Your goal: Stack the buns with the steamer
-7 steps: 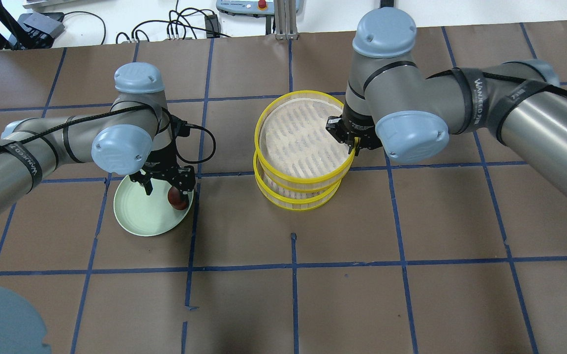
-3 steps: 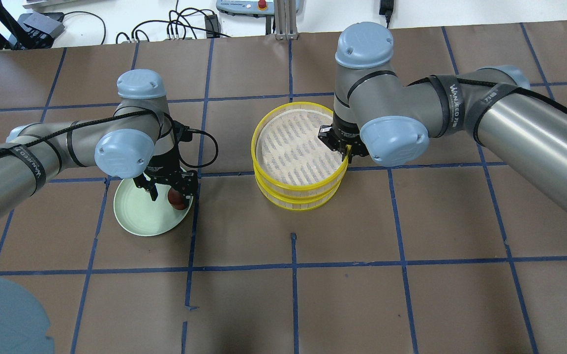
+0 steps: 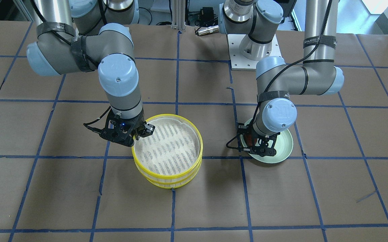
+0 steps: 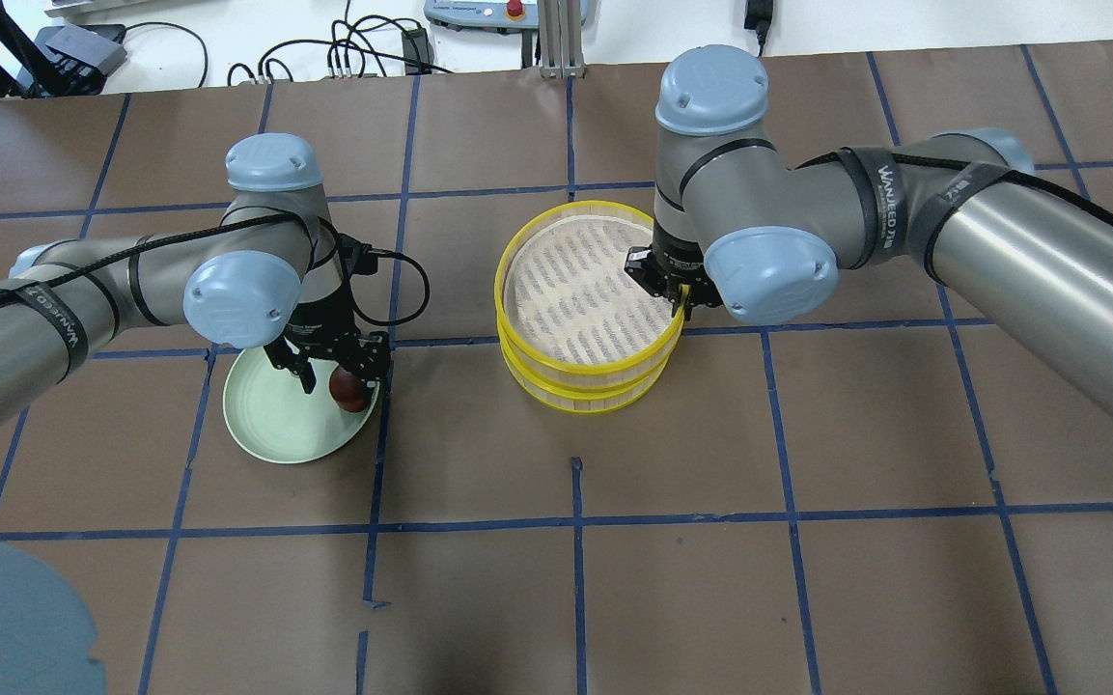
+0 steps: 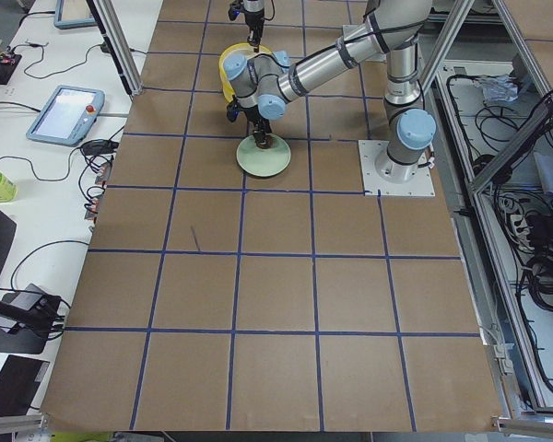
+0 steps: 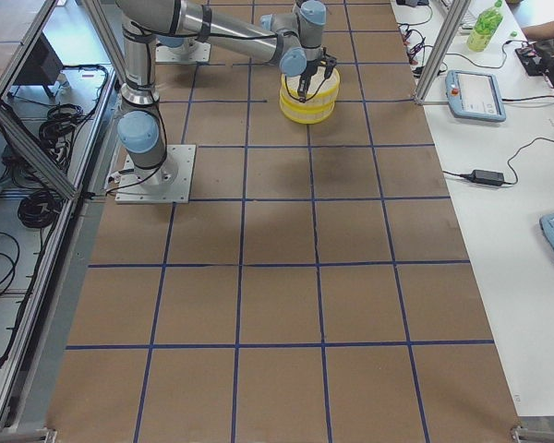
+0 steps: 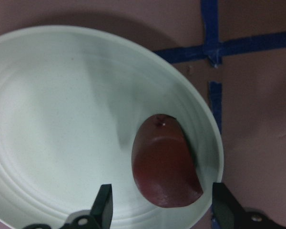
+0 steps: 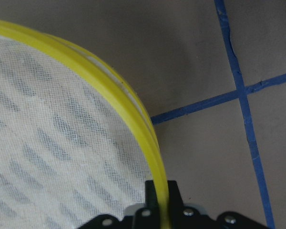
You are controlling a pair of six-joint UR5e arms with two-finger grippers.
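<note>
Yellow steamer rim [image 8: 133, 112] pinched in my right gripper [image 4: 683, 301] — left gripper [image 7: 162, 207] open astride the reddish-brown bun [image 7: 164, 167] on its plate [image 7: 62, 119].

Yellow-rimmed steamer [image 3: 167, 176] with white mesh, reddish-brown bun [image 7: 166, 169] on pale green plate [image 7: 52, 119], brown blue-gridded table [image 4: 672, 579].

Silver-grey arms [image 4: 1048, 261], pale blue joint caps [image 4: 770, 273], black straps [image 4: 889, 208] (perhaps lettered "WANJEED"), black left pincer [image 4: 337, 379].

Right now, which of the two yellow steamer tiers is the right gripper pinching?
The upper tier: the right gripper clamps its rim, one finger inside, one outside. The lower tier sits beneath it, untouched.
</note>
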